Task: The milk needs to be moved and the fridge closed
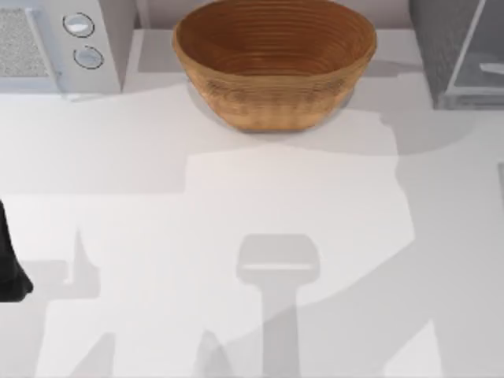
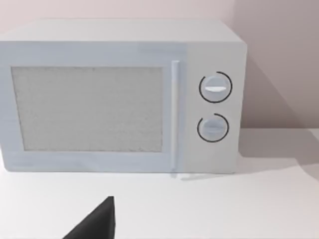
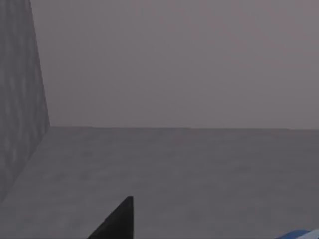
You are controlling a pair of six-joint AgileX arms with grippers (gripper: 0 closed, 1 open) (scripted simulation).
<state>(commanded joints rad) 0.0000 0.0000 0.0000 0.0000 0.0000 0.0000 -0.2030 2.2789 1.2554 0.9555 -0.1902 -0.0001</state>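
The fridge (image 1: 438,47) stands at the table's back right, a dark-grey speckled cabinet with its pale-framed glassy door (image 1: 482,72) swung out. The right wrist view looks into a dark-grey space with a speckled wall (image 3: 20,99) and a bare floor (image 3: 174,174). A dark part of my right gripper (image 3: 118,221) juts in at that view's edge. A blue sliver (image 3: 300,234) shows in the corner beside it, and I cannot tell whether it is the milk. My left arm (image 1: 9,272) rests at the table's left edge, with my left gripper (image 2: 97,223) facing the microwave.
A large wicker bowl (image 1: 274,59) sits at the back centre. A light-grey microwave (image 1: 59,43) with two round knobs (image 2: 215,87) stands at the back left. The white table (image 1: 236,205) stretches in front of them, crossed by arm shadows.
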